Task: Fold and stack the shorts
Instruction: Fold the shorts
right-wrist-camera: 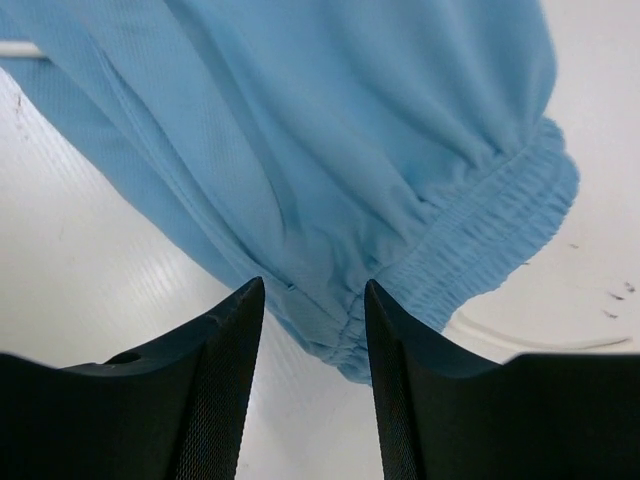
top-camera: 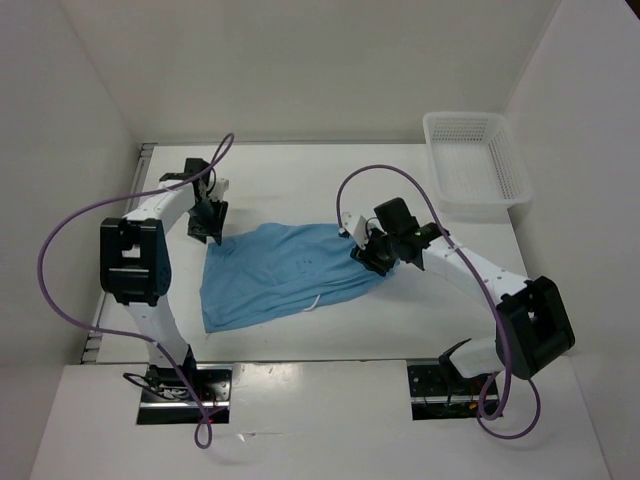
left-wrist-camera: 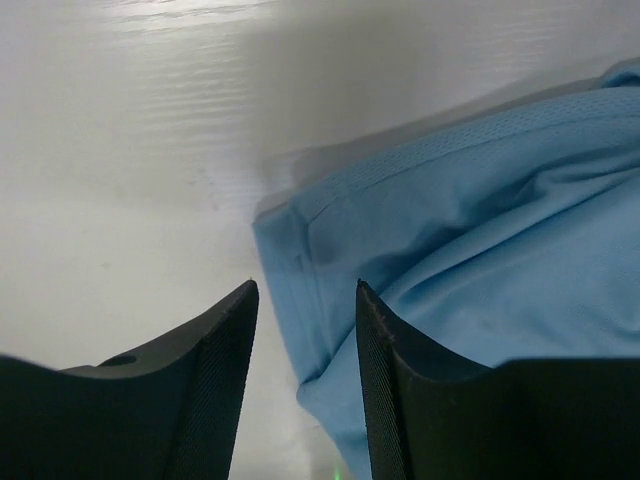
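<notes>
Lying rumpled, light blue shorts (top-camera: 285,272) — left gripper (left-wrist-camera: 305,290) and right gripper (right-wrist-camera: 312,285) both parted, gripping nothing.

light blue shorts (top-camera: 275,270), white drawstring (right-wrist-camera: 540,342), white mesh basket (top-camera: 476,160), purple cables (top-camera: 60,240)

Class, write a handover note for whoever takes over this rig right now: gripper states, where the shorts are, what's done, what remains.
Left gripper: open, low at the far-left corner of the shorts, gripping nothing.
Right gripper: open, above the waistband end of the shorts, nothing between its fingers.
Shorts: spread on the table, unfolded; drawstring pokes out at the near edge.
Done: no fold yet.
Left: grip, fold, stack.
</notes>
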